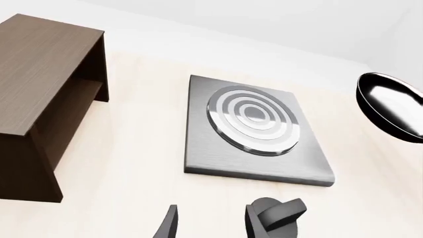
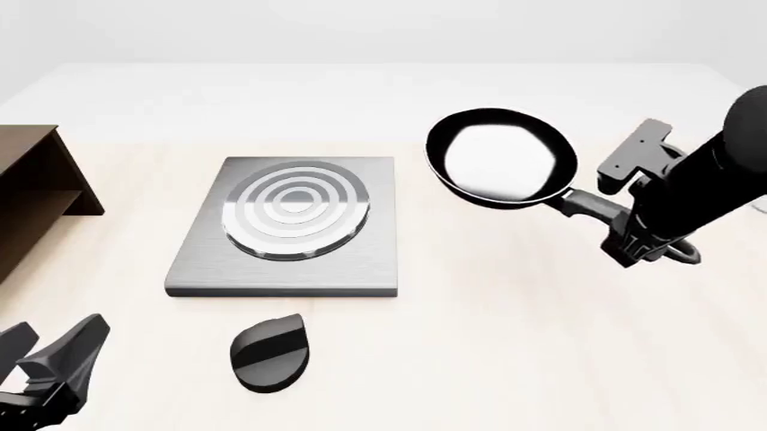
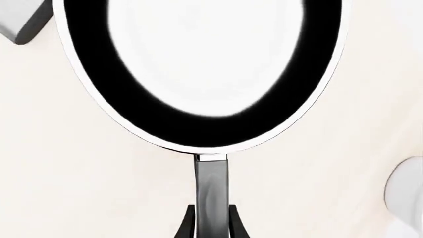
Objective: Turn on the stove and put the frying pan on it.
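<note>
The stove (image 2: 204, 265) is a flat grey plate with a ring burner (image 2: 296, 213) on the table's left half; it also shows in the left wrist view (image 1: 218, 148). Its black teardrop knob (image 2: 272, 352) lies in front of the plate, and also shows in the left wrist view (image 1: 278, 214). My right gripper (image 2: 626, 232) is shut on the handle (image 2: 585, 205) of the glossy black frying pan (image 2: 501, 157). It holds the pan in the air to the right of the stove. The right wrist view shows the pan (image 3: 198, 119) and the gripper (image 3: 211, 225). My left gripper (image 2: 48, 348) is open and empty, left of the knob.
A brown wooden shelf (image 2: 30, 197) stands at the left edge, left of the stove, and shows in the left wrist view (image 1: 39, 99). A pale rounded object (image 3: 406, 191) shows at the edge of the right wrist view.
</note>
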`<action>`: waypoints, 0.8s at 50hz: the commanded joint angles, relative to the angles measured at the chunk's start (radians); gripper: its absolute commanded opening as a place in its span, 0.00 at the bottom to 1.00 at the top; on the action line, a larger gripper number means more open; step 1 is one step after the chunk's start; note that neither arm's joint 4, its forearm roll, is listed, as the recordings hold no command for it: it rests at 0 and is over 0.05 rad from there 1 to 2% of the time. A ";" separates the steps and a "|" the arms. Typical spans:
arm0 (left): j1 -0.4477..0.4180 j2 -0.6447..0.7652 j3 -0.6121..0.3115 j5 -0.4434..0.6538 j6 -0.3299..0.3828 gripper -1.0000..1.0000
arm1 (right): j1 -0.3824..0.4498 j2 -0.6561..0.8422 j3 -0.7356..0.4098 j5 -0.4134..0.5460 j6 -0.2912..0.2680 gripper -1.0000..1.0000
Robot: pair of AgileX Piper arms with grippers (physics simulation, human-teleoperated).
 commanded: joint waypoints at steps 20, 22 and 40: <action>-0.005 0.000 0.000 -0.004 -0.001 1.00 | 0.228 0.209 -0.296 0.064 0.019 0.00; -0.004 0.000 0.000 -0.004 -0.001 1.00 | 0.256 0.231 -0.321 0.070 0.033 0.00; -0.006 0.000 0.000 -0.003 -0.003 1.00 | 0.401 0.378 -0.456 0.075 0.063 0.00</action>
